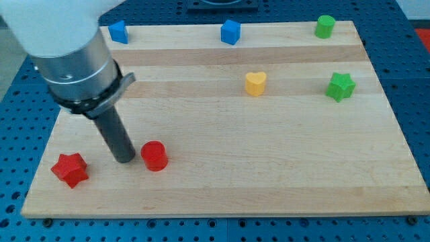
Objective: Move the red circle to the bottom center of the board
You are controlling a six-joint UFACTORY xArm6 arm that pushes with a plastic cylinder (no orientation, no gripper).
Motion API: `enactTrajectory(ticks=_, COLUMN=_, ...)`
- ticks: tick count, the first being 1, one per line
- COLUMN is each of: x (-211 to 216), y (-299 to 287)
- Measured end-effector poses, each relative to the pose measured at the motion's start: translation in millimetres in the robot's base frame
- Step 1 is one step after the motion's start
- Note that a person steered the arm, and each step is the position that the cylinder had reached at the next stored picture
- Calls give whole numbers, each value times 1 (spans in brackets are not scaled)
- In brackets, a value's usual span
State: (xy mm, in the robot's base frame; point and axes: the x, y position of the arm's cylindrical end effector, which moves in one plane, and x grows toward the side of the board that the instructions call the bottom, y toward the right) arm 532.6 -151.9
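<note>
The arm comes in from the upper left of the frame: a white housing, then a grey metal collar, then the dark rod slanting down and slightly toward the view's right. There are no jaws here, only the rod. My tip (125, 160) rests on the board in the lower left, just beside the red circle (154, 156) on its left side; whether they touch I cannot tell. The red circle stands left of the board's bottom centre. A red star (70, 169) lies further left, near the lower left corner, apart from the tip.

The wooden board (269, 175) is pale, with visible grain in lengthwise strips. Along its top edge sit a blue block (118, 31), a blue cube (230, 31) and a green cylinder (325, 26). A yellow heart (255, 83) and a green star (340, 87) lie right of centre. Around the board is a blue perforated table (13, 87).
</note>
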Motion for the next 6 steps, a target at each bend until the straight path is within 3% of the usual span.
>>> enactTrajectory(ticks=4, x=23, y=125)
enactTrajectory(ticks=6, x=46, y=129)
